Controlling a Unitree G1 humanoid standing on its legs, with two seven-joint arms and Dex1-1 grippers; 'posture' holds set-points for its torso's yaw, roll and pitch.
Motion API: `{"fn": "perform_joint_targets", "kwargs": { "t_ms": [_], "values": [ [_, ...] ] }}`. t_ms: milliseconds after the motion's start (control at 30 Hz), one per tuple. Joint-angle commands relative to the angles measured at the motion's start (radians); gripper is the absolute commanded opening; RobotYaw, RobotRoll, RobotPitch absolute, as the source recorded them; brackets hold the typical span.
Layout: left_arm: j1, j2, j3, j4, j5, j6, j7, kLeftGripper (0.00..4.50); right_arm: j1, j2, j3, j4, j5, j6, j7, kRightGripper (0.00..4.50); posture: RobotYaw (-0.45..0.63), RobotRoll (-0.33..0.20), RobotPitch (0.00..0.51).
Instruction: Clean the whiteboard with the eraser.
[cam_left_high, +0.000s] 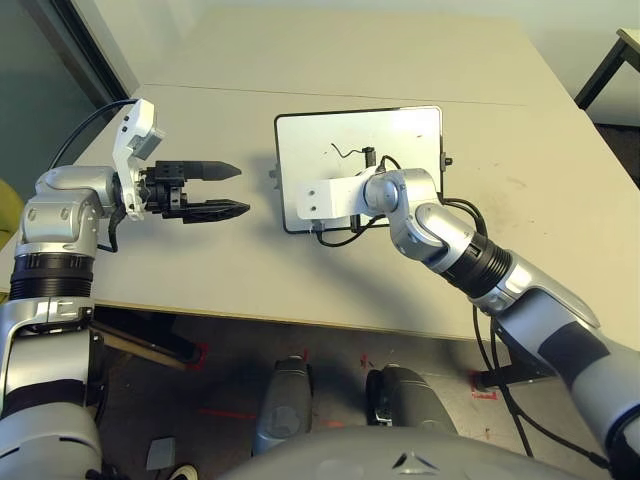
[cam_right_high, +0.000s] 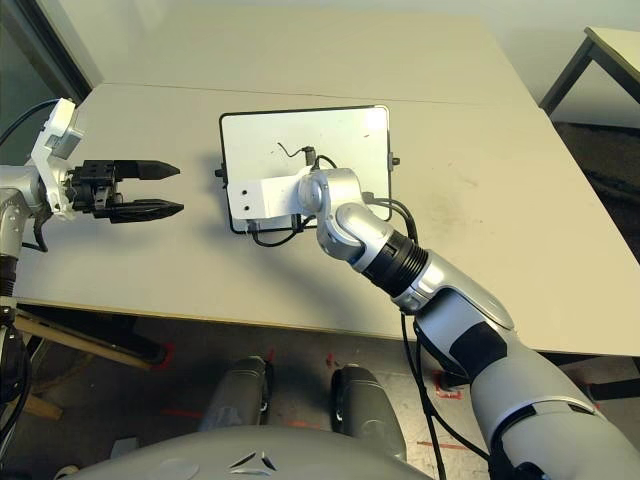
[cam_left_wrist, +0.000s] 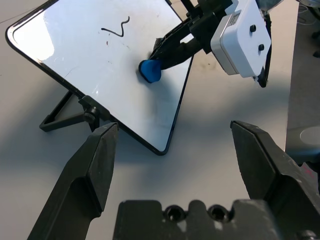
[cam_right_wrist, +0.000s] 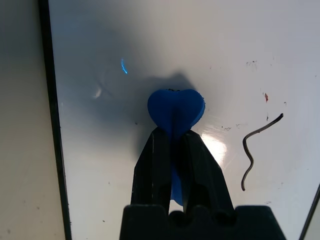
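Bench (cam_left_high: 560, 190) bare around whiteboard (cam_left_wrist: 75, 60); right end effector (cam_right_wrist: 172, 137) pinches eraser (cam_right_wrist: 176, 111) mid-board; left end effector (cam_left_high: 228, 190) spread, beside board's edge

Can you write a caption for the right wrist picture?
Fingers pinch the blue eraser against the whiteboard beside a squiggle.

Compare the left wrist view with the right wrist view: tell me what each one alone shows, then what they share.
Left wrist view alone: the left gripper with its fingers spread open, the whiteboard's stand with a side knob, and the table past the board's corner.

Right wrist view alone: small specks on the board and a red dot.

Both: the whiteboard, the black squiggle drawn on it, and the right gripper shut on the eraser, whose end meets the board beside the squiggle.
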Motion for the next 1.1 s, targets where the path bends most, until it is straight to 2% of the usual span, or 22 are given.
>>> {"fn": "perform_joint_targets", "kwargs": {
  "t_ms": [33,300,500,1100],
  "values": [
    [0.003,0.001,-0.006,-0.015,-0.002,0.001,0.002,4.5,0.024,-0.047,-0.01,0.006,-0.018,0.006,0.035,0.05,0.3,0.0,0.075],
    [-0.007,-0.004,-0.012,-0.007,0.002,-0.003,-0.001,4.5,0.021,-0.097,-0.037,-0.03,-0.021,0.006,0.076,0.05,0.29,0.0,0.076],
    [-0.006,-0.004,-0.012,-0.008,0.002,-0.002,-0.002,4.5,0.016,-0.093,-0.036,-0.053,-0.022,0.01,0.094,0.04,0.3,0.0,0.077],
    [0.001,-0.003,-0.006,-0.02,-0.003,0.0,0.002,4.5,-0.046,0.02,-0.04,0.061,-0.021,-0.025,0.05,0.04,0.31,0.0,0.077]
  ]
}}
